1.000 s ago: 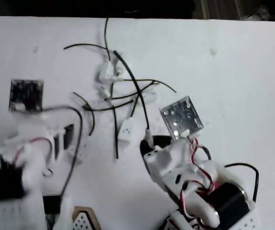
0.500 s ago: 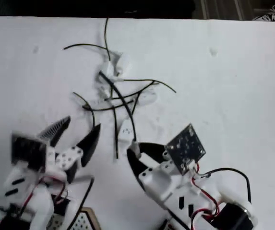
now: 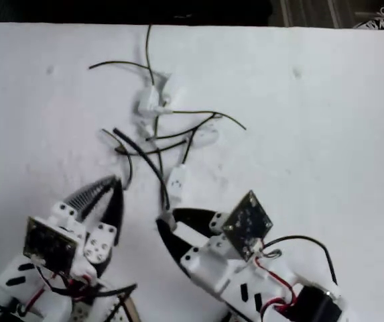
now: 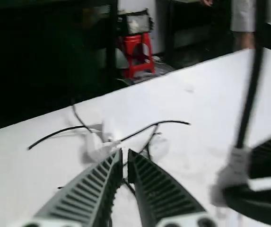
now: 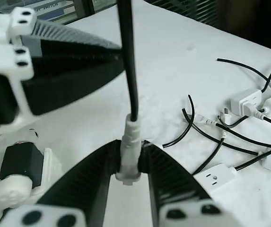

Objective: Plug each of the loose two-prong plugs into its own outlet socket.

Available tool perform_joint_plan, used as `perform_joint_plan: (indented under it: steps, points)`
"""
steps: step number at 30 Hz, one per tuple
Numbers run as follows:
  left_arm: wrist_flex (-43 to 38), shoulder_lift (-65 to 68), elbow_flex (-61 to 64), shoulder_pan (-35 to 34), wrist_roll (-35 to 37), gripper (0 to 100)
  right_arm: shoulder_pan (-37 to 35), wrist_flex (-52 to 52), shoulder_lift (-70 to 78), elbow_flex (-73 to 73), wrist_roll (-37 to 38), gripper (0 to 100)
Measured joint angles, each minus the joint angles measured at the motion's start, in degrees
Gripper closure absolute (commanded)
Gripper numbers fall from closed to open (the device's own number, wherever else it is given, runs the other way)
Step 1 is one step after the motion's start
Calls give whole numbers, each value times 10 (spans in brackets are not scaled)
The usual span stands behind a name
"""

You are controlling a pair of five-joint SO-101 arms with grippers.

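Right tool [image 5: 130,150] is clamped on the white body of a two-prong plug [image 5: 130,135], one finger on each side. The black cord [image 5: 126,56] runs straight out of the plug, away from the tool. In the high view, the right tool [image 3: 167,225] sits low over the surface [image 3: 326,100], and the plug [image 3: 167,219] is just beside the nearest outlet socket [image 3: 177,180] but apart from it. That socket [image 5: 214,178] lies face up among loose cords. A second socket block [image 5: 249,100] lies farther off in the tangle. The prongs are hidden, so their heading cannot be told.

Left tool [image 4: 125,155] is closed on nothing, its fingers almost touching. In the high view, the left tool [image 3: 113,188] is near the plug cord.

Step in hand, as judged: bring the held plug to the left tool, so that it can take hold of the plug or its cord.

Notes for seating the plug later:
- Turn the wrist until the prongs face the slots squarely before pressing.
- The socket is loose and light, so it will likely slide. Bracing it with the left tool should help.
- Watch for cord drag on neighbouring pieces.
- Press straight and keep the grip firm.
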Motion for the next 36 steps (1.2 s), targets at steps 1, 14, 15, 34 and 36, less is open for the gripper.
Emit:
perform_joint_plan:
  steps: [1, 14, 15, 34, 36]
  points:
    - [5, 0, 0, 24, -9, 950, -4, -5, 0, 4, 7, 982]
    - [14, -1, -1, 199, -30, 948, -23, -11, 4, 10, 25, 982]
    - [14, -1, -1, 205, -36, 950, -23, -11, 10, 10, 25, 982]
    - [65, -2, -33, 156, -105, 950, -4, -11, 87, 10, 25, 982]
    - [84, -2, -62, 84, -112, 950, 9, -11, 87, 10, 25, 982]
